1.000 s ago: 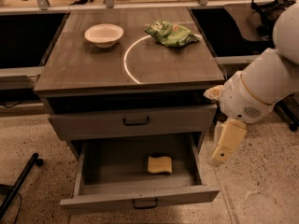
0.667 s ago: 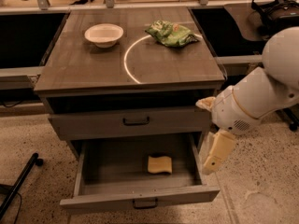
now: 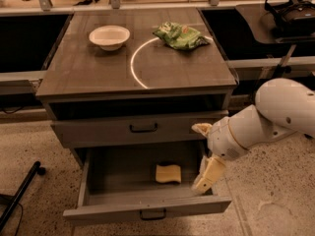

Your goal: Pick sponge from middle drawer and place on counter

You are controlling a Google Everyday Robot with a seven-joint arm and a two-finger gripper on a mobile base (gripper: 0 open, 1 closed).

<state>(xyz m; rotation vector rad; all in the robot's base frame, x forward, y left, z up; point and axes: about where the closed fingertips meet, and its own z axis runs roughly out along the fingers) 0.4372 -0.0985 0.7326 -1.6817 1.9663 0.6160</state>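
Observation:
The pale-yellow sponge (image 3: 168, 173) lies flat in the tray of the pulled-out middle drawer (image 3: 147, 208), right of its centre. My gripper (image 3: 204, 153) is open and empty. It hangs over the drawer's right side, just right of the sponge and a little above it, not touching it. One finger (image 3: 201, 128) is up by the closed drawer front, the other (image 3: 208, 175) points down into the tray. The counter (image 3: 98, 70) is the wood-grain cabinet top with a white arc.
A white bowl (image 3: 109, 36) and a green wrinkled snack bag (image 3: 180, 36) sit at the back of the counter. A closed drawer (image 3: 143, 128) is above the open one. My white arm (image 3: 275, 114) reaches in from the right. A black pole (image 3: 19, 193) lies on the floor at left.
My arm and gripper have moved down and slightly left, from beside the cabinet's right edge to over the open drawer's right side, closer to the sponge. The sponge has not moved.

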